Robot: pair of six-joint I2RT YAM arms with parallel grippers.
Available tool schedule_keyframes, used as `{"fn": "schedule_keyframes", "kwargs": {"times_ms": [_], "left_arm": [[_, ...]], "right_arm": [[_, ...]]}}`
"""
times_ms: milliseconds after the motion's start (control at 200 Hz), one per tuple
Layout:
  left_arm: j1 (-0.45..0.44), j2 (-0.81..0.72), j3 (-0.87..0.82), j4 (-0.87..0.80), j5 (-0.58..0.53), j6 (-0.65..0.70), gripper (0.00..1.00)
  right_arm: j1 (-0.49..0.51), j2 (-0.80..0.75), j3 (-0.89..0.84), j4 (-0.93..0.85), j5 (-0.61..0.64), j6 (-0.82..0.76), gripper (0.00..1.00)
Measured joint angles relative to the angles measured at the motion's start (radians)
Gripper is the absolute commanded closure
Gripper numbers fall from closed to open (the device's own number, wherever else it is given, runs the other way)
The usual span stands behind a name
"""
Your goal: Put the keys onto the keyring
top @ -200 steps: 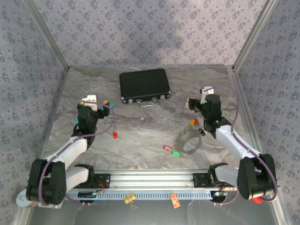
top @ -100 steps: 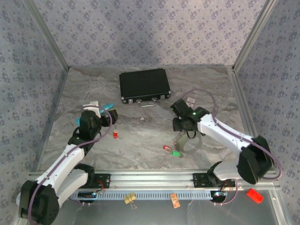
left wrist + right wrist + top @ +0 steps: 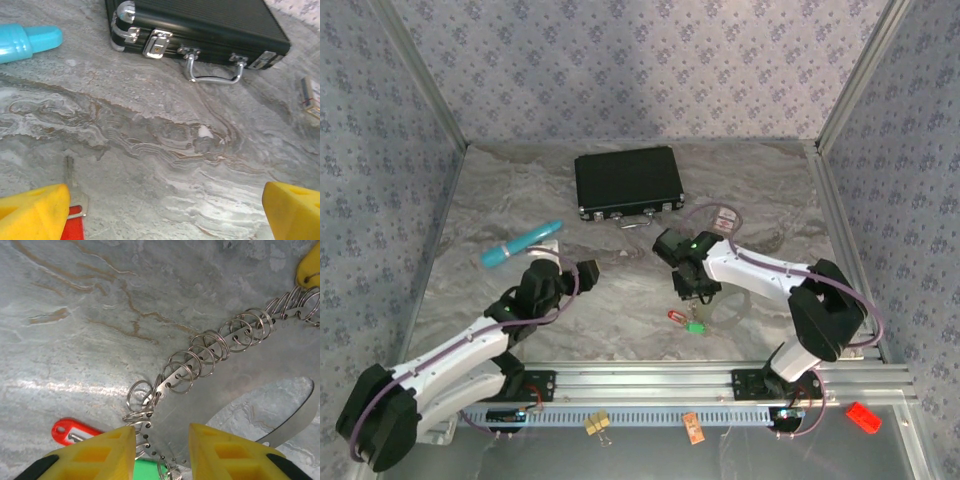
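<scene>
1. Left gripper (image 3: 165, 215) hangs wide open low over the table (image 3: 150, 150); its left fingertip (image 3: 31, 212) hides most of a red key (image 3: 74, 230), only the blade clear
2. Right gripper (image 3: 162, 455) straddles the chain (image 3: 200, 360), jaws half-closed; whether they pinch it I cannot tell
3. Black case (image 3: 627, 182) lies far behind
4. Keyring (image 3: 297, 422) sits just beside the right gripper, cut off at the wrist view's edge
5. Teal pen (image 3: 522, 244) lies behind the left gripper
6. Second red key (image 3: 75, 432) and green key (image 3: 145, 471) lie at the chain's end, the green one half-hidden

Grey keyring (image 3: 220, 390) lies flat, red key (image 3: 75, 432) and green key (image 3: 695, 327) beside it.
</scene>
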Motion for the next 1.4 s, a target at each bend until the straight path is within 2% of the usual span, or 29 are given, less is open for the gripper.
{"fn": "schedule_keyframes", "kwargs": {"times_ms": [240,455,850,969,1399], "left_arm": [[-0.013,0.067,0.032,0.018,-0.014,0.001,0.03],[-0.022,0.067,0.04,0.025,-0.021,0.0,0.03],[-0.026,0.062,0.04,0.024,-0.038,0.0,0.03],[-0.026,0.05,0.04,0.018,-0.045,0.0,0.03],[-0.028,0.031,0.04,0.004,-0.068,0.0,0.03]], "right_arm": [[0.001,0.059,0.0,0.036,0.007,0.04,0.73],[0.003,0.09,0.0,0.04,0.025,0.05,0.78],[0.007,0.131,0.0,0.042,0.049,0.072,0.8],[0.009,0.134,0.0,0.043,0.051,0.075,0.86],[0.011,0.147,0.0,0.043,0.052,0.082,0.89]]}}
